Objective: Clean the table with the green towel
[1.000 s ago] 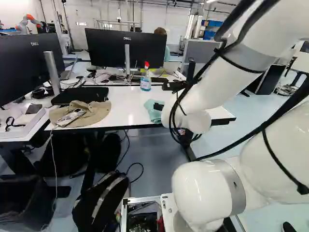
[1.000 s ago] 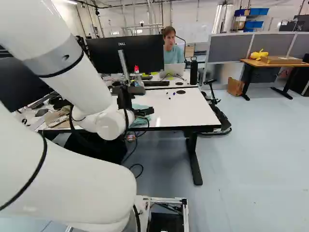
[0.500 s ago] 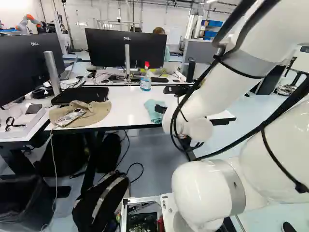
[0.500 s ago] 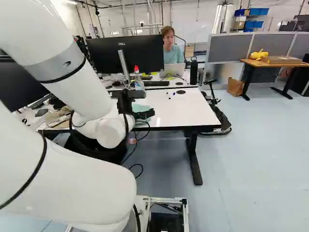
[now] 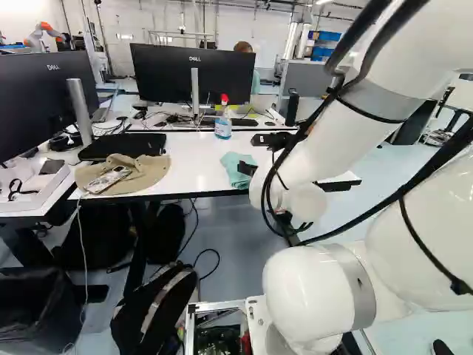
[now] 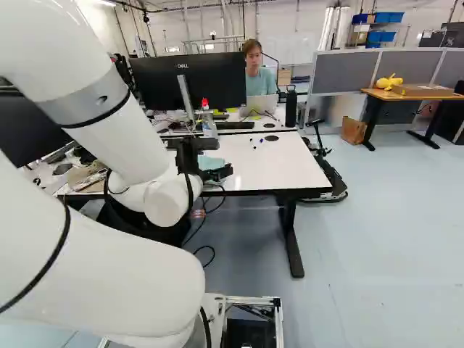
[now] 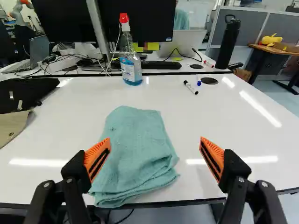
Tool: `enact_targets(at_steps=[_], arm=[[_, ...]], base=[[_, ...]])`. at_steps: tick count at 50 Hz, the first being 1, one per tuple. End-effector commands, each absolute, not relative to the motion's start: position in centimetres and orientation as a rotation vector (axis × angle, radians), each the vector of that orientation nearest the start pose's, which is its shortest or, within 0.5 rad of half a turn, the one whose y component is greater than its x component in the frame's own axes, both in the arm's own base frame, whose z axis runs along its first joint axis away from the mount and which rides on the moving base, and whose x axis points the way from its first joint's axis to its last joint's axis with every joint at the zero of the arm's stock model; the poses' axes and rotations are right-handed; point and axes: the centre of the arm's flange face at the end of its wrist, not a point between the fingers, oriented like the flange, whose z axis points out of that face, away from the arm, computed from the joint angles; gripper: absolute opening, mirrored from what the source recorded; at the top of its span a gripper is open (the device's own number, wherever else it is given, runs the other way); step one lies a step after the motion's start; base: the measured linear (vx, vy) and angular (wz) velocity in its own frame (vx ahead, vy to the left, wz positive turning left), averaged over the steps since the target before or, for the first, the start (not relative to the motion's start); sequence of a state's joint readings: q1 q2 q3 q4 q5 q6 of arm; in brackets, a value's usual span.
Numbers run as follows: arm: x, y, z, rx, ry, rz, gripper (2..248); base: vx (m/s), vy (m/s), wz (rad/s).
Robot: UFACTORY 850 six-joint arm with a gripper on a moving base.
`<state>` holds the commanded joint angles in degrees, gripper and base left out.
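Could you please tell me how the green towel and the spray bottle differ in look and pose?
The green towel is loosely folded cloth lying low, while the spray bottle stands upright. The towel is one plain colour, whereas the bottle is clear, with blue liquid and a red top. The towel lies at the table's near edge; the bottle stands towards its far edge. Both rest on the white table.

Smooth, glossy white counter under a soft, matt, crinkled cloth towel, with a clear, shiny plastic spray bottle, the arm in smooth glossy white with a duller grey band, and ribbed, matt orange rubbery-looking pads on the pincer.
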<state>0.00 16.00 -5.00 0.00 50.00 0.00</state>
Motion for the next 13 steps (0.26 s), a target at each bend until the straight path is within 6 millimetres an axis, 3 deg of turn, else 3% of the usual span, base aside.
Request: enact_targets(at_steps=[13], arm=[[27.03, 0.0, 36.56, -2.558, 0.0, -1.824, 247]], base=[[0.0, 0.0, 0.0]])
